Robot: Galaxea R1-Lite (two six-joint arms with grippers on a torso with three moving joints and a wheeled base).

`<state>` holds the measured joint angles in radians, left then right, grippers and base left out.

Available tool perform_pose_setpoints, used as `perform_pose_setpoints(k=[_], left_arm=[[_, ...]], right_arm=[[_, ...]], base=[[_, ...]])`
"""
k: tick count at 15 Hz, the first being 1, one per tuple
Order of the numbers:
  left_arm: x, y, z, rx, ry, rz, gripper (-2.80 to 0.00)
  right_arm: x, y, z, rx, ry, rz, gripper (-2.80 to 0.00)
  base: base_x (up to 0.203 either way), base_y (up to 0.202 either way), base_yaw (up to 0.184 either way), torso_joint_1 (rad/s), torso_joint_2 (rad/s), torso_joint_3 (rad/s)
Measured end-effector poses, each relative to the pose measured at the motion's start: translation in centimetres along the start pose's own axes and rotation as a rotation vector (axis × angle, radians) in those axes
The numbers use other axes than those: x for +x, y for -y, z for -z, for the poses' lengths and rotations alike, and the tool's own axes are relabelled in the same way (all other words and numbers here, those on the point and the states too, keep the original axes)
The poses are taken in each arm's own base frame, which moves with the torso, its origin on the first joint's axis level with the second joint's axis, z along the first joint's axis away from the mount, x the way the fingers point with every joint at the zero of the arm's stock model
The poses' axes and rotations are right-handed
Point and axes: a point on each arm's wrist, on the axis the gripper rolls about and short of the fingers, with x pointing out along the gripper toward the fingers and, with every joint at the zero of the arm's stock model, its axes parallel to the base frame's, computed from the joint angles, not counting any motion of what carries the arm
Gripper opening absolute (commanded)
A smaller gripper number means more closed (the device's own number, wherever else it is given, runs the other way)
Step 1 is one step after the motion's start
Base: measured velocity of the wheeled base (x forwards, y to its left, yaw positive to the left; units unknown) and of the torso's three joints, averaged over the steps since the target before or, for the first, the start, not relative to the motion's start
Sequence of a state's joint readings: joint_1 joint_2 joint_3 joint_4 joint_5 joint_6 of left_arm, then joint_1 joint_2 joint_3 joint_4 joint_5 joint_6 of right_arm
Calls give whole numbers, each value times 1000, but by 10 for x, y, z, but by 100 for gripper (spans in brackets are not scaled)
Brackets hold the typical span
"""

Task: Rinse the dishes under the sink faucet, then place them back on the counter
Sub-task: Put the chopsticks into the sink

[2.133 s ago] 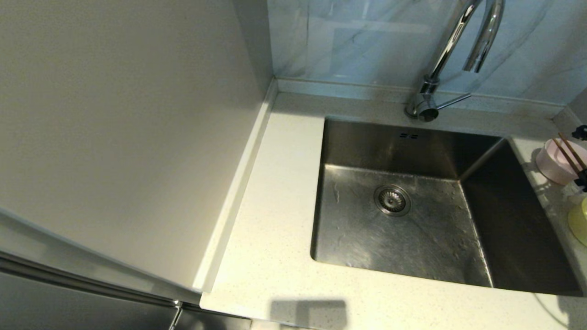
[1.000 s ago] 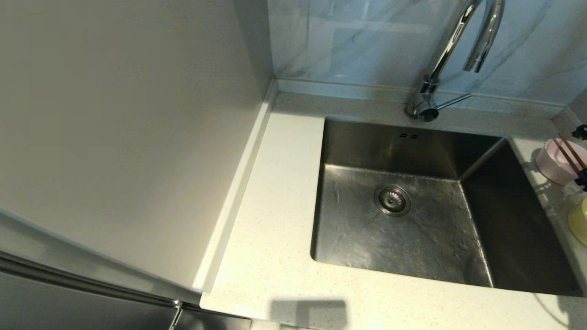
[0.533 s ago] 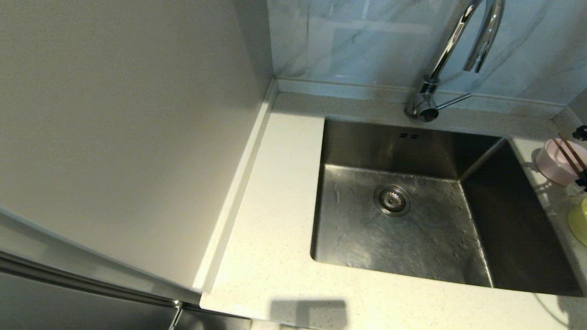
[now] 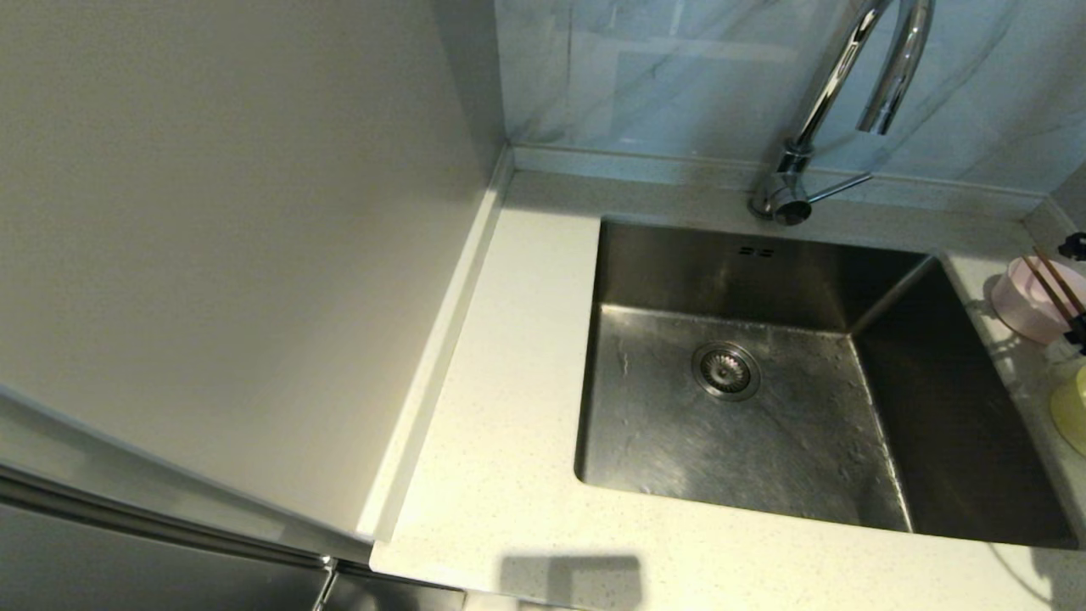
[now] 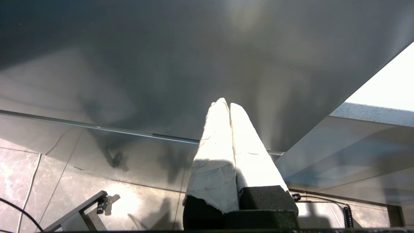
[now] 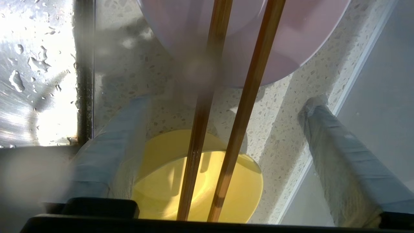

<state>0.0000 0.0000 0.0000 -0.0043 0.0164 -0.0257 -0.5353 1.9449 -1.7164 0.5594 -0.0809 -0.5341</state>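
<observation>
Beside sink, on counter at right edge: right gripper spreading wide astride chopsticks bridging pink bowl and yellow bowl, risking nudging them off on closing; left gripper idling, pressed together.

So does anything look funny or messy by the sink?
Only a little. The thin brown wooden chopsticks lie bridged across the small pale pink round bowl and the small yellow-green round bowl, not flat on the speckled off-white counter. Nothing looks spilled or broken.
</observation>
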Motion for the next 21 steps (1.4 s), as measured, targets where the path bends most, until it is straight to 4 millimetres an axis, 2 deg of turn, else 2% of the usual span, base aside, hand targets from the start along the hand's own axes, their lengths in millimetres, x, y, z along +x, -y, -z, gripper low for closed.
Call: perform_pose_setpoints(k=[10, 14, 17, 21], left_arm=[[0, 0, 0, 0, 0, 0, -280], [0, 0, 0, 0, 0, 0, -280], [0, 0, 0, 0, 0, 0, -280], [0, 0, 0, 0, 0, 0, -280]], right_arm=[[2, 0, 0, 0, -5, -3, -280], [-3, 1, -1, 1, 8, 5, -280], [-18, 4, -3, 5, 39, 22, -280], [-56, 4, 0, 5, 104, 7, -280]], base=[[0, 0, 0, 0, 0, 0], [0, 0, 0, 0, 0, 0], [0, 0, 0, 0, 0, 0], [0, 0, 0, 0, 0, 0]])
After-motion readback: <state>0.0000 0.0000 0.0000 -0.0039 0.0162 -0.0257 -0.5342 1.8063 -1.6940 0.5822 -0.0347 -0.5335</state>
